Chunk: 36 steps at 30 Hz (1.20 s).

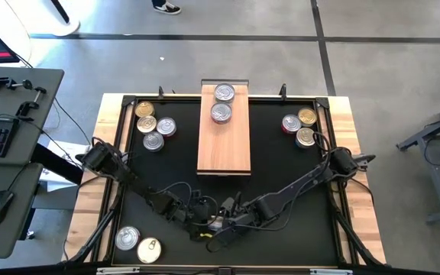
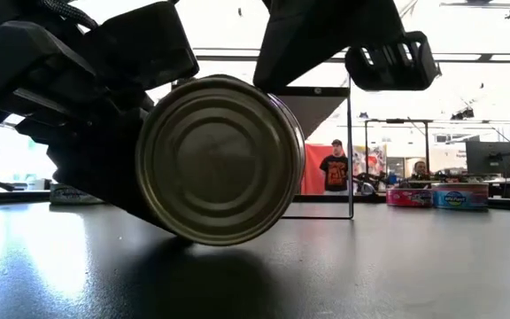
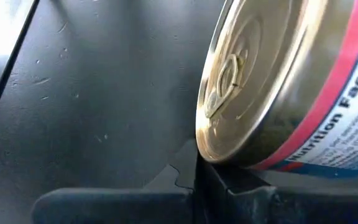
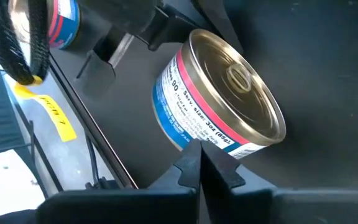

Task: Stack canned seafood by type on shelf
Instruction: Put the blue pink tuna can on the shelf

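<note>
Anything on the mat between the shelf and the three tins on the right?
Nothing. In the high view, bare black mat separates the shelf from the right trio of tins.

The black-matted tabletop (image 1: 281, 176) carries the light-wood shelf (image 1: 224, 145) bearing two tins (image 1: 222, 103), four tins (image 1: 153, 126) at far left, three (image 1: 300, 127) far right, two (image 1: 138, 244) near left.

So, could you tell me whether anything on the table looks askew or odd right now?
Yes: one can stands tipped on its edge on the black mat, between both end effectors, while the other cans sit flat.
</note>
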{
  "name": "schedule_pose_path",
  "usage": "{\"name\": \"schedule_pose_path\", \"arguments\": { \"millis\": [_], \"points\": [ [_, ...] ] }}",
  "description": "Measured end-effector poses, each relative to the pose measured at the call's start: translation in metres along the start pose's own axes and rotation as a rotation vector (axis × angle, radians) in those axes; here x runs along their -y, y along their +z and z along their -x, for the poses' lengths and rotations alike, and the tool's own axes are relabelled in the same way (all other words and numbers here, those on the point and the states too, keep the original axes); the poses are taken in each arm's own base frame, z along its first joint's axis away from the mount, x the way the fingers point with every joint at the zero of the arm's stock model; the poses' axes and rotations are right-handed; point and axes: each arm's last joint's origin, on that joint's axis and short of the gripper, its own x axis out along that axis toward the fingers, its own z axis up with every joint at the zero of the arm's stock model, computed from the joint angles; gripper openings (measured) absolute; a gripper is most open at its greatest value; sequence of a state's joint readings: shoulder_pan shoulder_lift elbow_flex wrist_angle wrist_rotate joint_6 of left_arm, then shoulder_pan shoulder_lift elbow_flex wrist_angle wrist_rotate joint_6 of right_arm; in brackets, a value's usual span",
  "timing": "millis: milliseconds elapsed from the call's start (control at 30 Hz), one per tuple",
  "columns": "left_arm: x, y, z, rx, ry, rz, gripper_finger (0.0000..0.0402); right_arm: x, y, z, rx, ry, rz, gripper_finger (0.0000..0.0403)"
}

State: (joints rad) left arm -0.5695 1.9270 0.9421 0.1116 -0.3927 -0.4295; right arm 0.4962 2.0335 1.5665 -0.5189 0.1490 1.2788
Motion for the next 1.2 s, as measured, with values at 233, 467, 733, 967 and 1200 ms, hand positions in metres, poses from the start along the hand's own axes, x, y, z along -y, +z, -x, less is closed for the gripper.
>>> {"name": "schedule_pose_path", "arguments": {
  "millis": [233, 467, 733, 967, 1200],
  "points": [
    [0.0, -0.001, 0.001, -0.028, 0.004, -0.024, 0.0, 0.001, 0.0, 0.0, -0.007, -0.008, 0.035, 0.0],
    [-0.002, 0.002, 0.008, -0.054, -0.008, -0.051, 0.0, 0.002, 0.005, 0.011, 0.012, -0.02, 0.07, 0.0],
    [-0.006, -0.002, 0.012, -0.11, 0.018, -0.088, 0.0, 0.003, 0.014, 0.034, 0.006, -0.016, 0.222, 0.0],
    [0.0, -0.009, 0.031, -0.19, 0.03, -0.03, 0.0, -0.001, 0.02, 0.08, -0.037, 0.081, 0.558, 0.0019],
    [0.017, -0.011, 0.066, -0.155, 0.034, 0.05, 0.0, 0.009, 0.012, 0.072, -0.261, 0.101, 0.727, 0.0163]
  ]
}}
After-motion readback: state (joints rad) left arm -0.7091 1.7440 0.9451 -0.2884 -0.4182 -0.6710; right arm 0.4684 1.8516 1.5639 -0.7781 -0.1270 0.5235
